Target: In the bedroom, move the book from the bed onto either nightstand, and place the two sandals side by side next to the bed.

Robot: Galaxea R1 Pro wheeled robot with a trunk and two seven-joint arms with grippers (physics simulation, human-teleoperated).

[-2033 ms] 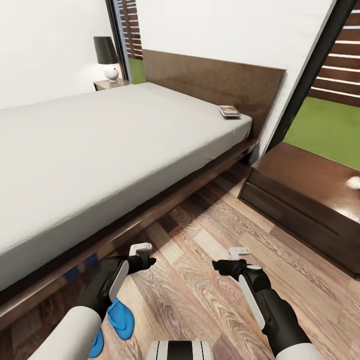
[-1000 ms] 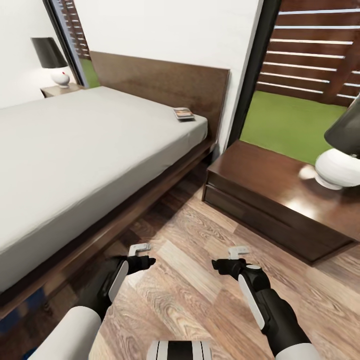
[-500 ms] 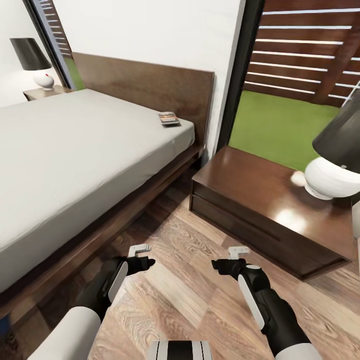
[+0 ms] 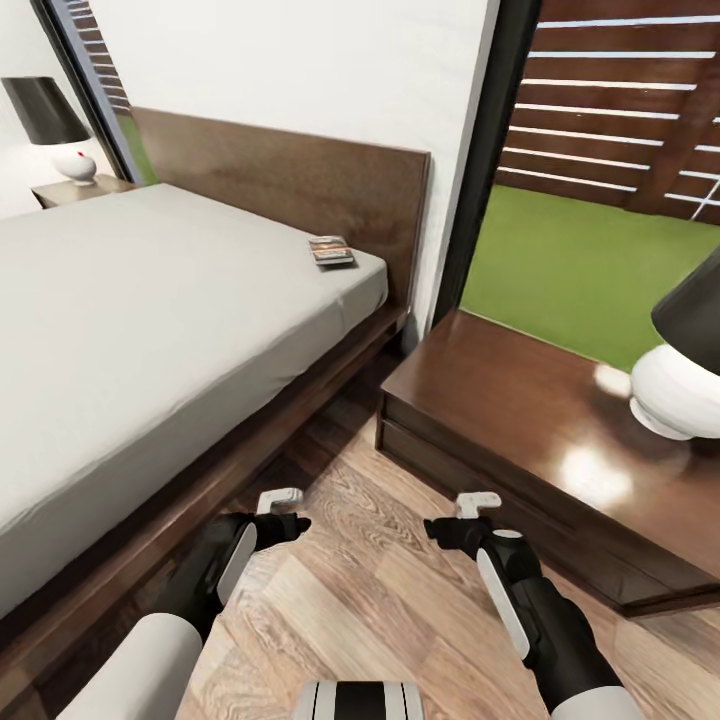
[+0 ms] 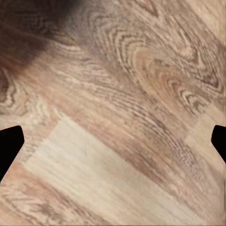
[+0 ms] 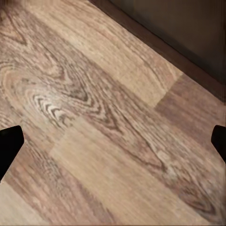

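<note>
- We are looking down from the head camera at a bedroom with a wood-plank floor (image 4: 380, 590).
- The bed (image 4: 150, 320), pale mattress on a dark frame, runs along our left. The book (image 4: 331, 250) lies flat on the mattress corner closest to the headboard (image 4: 290, 180), on the side facing the nearer nightstand.
- That nightstand (image 4: 520, 420), glossy reddish-brown, stands just beside the bed on our right, and a white lamp (image 4: 680, 385) with a dark shade sits on it. A second nightstand (image 4: 65, 190) with its own lamp stands past the far side of the bed.
- Our left gripper (image 4: 283, 510) and right gripper (image 4: 478, 513) hover low over bare floor, both empty. The wrist cameras show each pair of fingers spread wide apart.
- The book is well apart from both grippers, so we judge an approach comes first.
- Risks, as we judge them: the thin book lies flat, so the fingers could slide it along the mattress or off the edge instead of gripping. Setting it down carelessly could knock the lamp.
</note>
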